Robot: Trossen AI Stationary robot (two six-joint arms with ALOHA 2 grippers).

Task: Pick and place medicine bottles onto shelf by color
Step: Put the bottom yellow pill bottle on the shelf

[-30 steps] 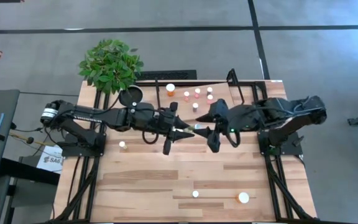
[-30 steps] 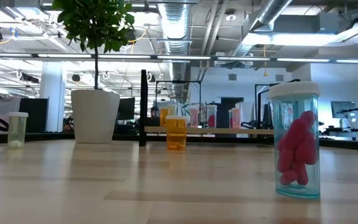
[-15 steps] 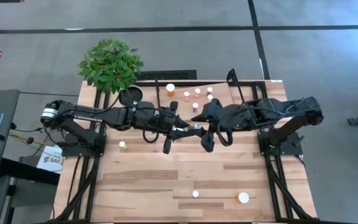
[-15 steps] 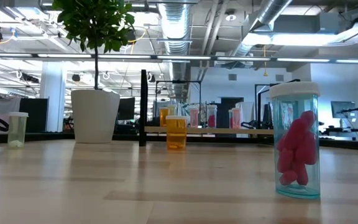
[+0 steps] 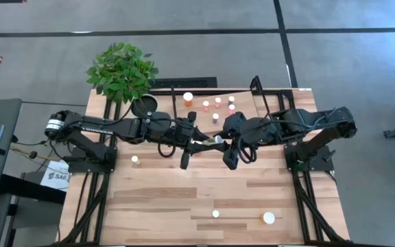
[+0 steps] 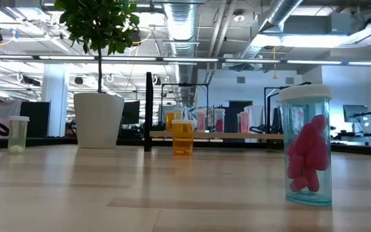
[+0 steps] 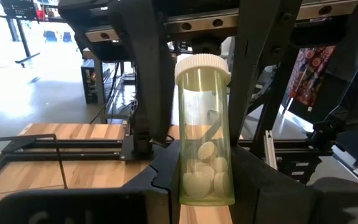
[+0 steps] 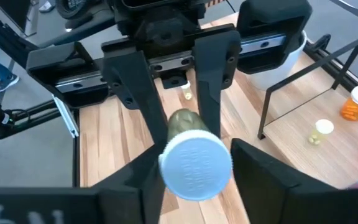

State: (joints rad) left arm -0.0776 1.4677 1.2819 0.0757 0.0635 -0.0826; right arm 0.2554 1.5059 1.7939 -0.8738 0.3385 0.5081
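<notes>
Partly legible text on the white sign left of the table.

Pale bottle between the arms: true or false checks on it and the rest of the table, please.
The left gripper holds the pale bottle: true.
The pale bottle holds pink pills: false, white tablets.
The right gripper is parked away from the bottle: false, it is at the cap.
The shelf is bare: false, several bottles stand on it.
Two white-capped bottles stand far from the shelf: true.

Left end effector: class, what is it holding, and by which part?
The left end effector grips a pale bottle of white pills by its lower body, cap end free, pointing toward the right end effector.
</notes>
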